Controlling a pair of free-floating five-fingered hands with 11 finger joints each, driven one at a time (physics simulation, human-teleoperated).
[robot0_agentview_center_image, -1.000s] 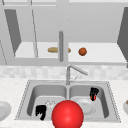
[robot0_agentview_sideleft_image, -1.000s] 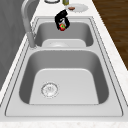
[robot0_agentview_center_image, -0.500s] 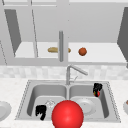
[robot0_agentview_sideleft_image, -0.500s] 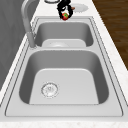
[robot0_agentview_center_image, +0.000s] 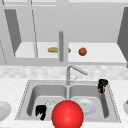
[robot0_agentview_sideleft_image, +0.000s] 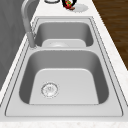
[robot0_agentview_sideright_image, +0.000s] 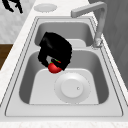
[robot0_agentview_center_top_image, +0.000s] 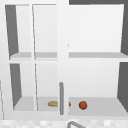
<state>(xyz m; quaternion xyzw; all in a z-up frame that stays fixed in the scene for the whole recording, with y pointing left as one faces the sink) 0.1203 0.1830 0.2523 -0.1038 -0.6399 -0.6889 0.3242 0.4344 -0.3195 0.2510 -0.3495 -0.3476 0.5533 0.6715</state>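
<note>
Red fruit in right hand

The right hand, curled round a small red fruit, is seen higher and further right over the right basin than a second ago. In the left side view it is found closer to the top edge, beside the far plate.

No text, label, brand, number or sign can be read anywhere.
</note>
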